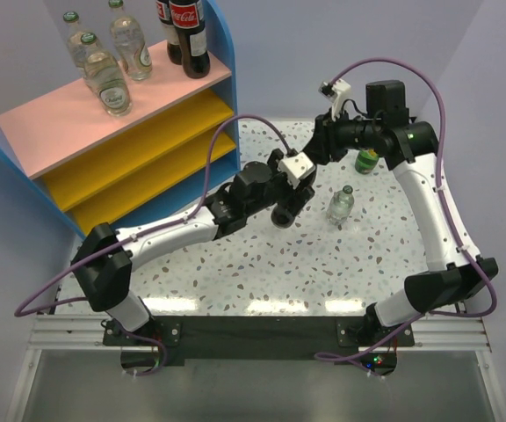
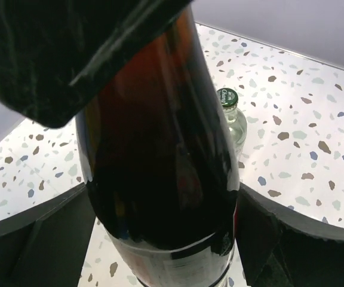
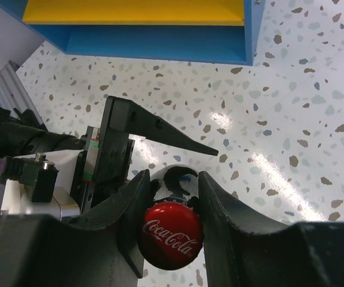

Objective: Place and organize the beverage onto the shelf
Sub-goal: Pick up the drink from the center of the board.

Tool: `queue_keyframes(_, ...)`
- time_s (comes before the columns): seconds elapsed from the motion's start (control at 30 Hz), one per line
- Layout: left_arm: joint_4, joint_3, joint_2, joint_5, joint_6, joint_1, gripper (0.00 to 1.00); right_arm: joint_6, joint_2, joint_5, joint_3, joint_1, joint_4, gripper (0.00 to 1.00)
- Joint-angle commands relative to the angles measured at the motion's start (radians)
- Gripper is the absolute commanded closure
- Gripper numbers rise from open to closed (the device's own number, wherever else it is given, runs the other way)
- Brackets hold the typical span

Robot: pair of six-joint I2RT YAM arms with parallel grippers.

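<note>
Dark cola bottle (image 2: 160, 149), its red cap pinched by the right hand (image 3: 173, 185), sits between fingers of the left hand (image 2: 163, 203), grip unclear.

We count four clear green-capped bottles (image 1: 107, 81) (image 1: 132, 44) (image 1: 77, 35) (image 1: 341, 204), three on the shelf (image 1: 51, 114) and one on the surface (image 1: 262, 264). We count three cola bottles (image 1: 191, 40) (image 1: 167, 31) (image 2: 160, 149) with red caps, two of them on the shelf, and a single green glass bottle (image 1: 367, 161).
</note>
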Motion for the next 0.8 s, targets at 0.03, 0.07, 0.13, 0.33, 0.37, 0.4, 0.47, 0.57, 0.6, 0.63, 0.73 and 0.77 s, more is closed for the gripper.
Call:
queue_keyframes(0.03,-0.045,0.084,0.014,-0.061,0.040,-0.012,0.14,0.057,-0.086,-0.094,0.026,0.002,0.147,1.00)
queue_keyframes(0.07,-0.062,0.089,0.016,-0.060,0.044,-0.013,0.22,0.053,-0.086,-0.091,0.024,0.001,0.145,1.00)
queue_keyframes(0.13,-0.079,0.101,0.021,-0.058,0.044,-0.013,0.30,0.053,-0.088,-0.091,0.024,0.002,0.145,1.00)
queue_keyframes(0.33,-0.108,0.112,0.002,-0.034,0.024,-0.013,1.00,0.066,-0.091,-0.110,0.021,0.001,0.154,1.00)
queue_keyframes(0.37,-0.101,0.107,-0.005,-0.031,0.013,-0.013,1.00,0.069,-0.094,-0.117,0.020,0.001,0.160,1.00)
queue_keyframes(0.4,-0.090,0.101,-0.016,-0.024,0.007,-0.013,1.00,0.070,-0.098,-0.122,0.013,0.002,0.164,0.98)
queue_keyframes(0.47,-0.060,0.073,-0.054,-0.015,-0.019,-0.012,1.00,0.078,-0.109,-0.143,0.004,0.001,0.174,0.86)
queue_keyframes(0.57,-0.038,0.041,-0.102,-0.006,-0.047,-0.013,1.00,0.105,-0.129,-0.175,-0.016,0.001,0.200,0.54)
queue_keyframes(0.6,-0.032,0.023,-0.114,-0.004,-0.053,-0.012,1.00,0.107,-0.134,-0.179,-0.023,0.001,0.203,0.42)
queue_keyframes(0.63,-0.026,0.014,-0.140,-0.003,-0.061,-0.013,1.00,0.113,-0.138,-0.183,-0.025,0.002,0.208,0.38)
queue_keyframes(0.73,-0.015,-0.019,-0.186,-0.004,-0.067,-0.013,1.00,0.116,-0.151,-0.192,-0.025,0.001,0.211,0.26)
queue_keyframes(0.77,-0.018,-0.026,-0.197,-0.009,-0.102,-0.013,1.00,0.116,-0.155,-0.195,-0.025,0.002,0.211,0.24)
